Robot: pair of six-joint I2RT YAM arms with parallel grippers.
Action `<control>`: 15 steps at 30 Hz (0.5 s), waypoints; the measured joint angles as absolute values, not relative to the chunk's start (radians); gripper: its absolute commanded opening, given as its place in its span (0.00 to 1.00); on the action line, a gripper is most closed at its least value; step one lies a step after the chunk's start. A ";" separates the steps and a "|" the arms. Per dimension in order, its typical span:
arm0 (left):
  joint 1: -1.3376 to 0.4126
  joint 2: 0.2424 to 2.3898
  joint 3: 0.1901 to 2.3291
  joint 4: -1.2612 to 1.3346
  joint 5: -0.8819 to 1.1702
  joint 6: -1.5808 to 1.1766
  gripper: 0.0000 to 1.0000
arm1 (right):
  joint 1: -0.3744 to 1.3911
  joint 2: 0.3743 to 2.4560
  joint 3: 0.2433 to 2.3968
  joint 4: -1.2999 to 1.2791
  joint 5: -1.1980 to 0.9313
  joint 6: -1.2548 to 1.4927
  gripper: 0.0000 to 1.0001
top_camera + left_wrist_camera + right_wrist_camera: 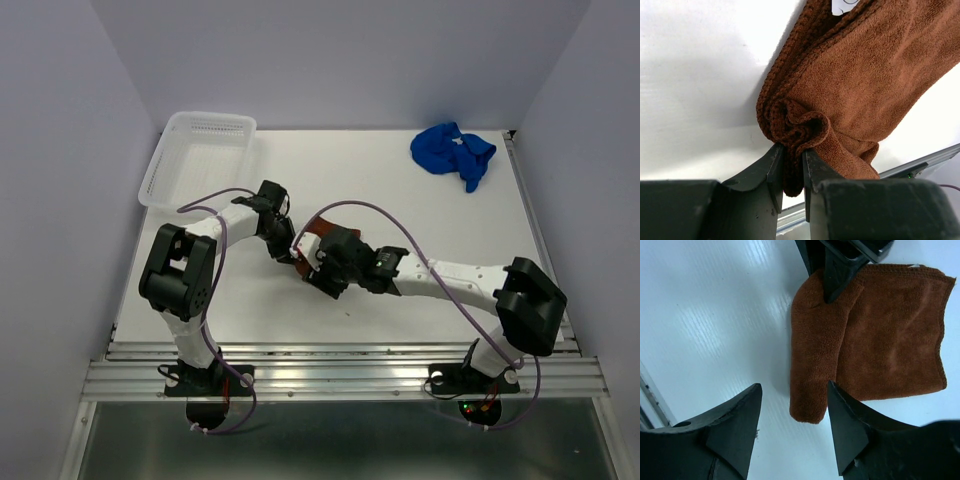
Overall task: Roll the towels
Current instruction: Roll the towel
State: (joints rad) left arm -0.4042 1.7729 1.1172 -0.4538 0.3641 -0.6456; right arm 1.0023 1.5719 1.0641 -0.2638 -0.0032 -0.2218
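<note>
The rust-brown towel point(890, 335) lies folded mid-table, its left edge rolled into a thick tube. My left gripper point(794, 160) is shut on one end of that roll point(795, 125), and its dark fingers point(840, 265) show at the top of the right wrist view. My right gripper point(794, 387) stands open just off the roll's other end, the jaws either side of it and apart from the cloth. From above, both grippers point(284, 245) point(322, 268) meet over the brown towel point(311, 238), which is mostly hidden. The blue towel point(452, 152) lies bunched at the far right.
A white mesh basket point(200, 155) stands at the far left corner of the table. A metal rail point(340, 375) runs along the near edge by the arm bases. Purple cables loop over both arms.
</note>
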 measured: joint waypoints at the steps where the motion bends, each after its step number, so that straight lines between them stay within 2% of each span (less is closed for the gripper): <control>1: -0.404 1.773 1.118 -0.459 0.366 -0.648 0.00 | 1.015 1.579 1.063 -0.261 0.024 -0.237 0.62; 6: -0.401 1.776 1.121 -0.482 0.377 -0.657 0.00 | 1.071 1.618 1.054 -0.246 0.117 -0.287 0.65; 15: -0.378 1.779 1.121 -0.492 0.408 -0.672 0.00 | 1.115 1.705 1.045 -0.230 0.259 -0.327 0.66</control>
State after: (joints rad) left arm -0.3782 1.7794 1.1206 -0.4919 0.4076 -0.6716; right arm 1.1152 1.7046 1.0451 -0.2302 0.2592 -0.3267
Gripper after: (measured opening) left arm 0.273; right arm 0.657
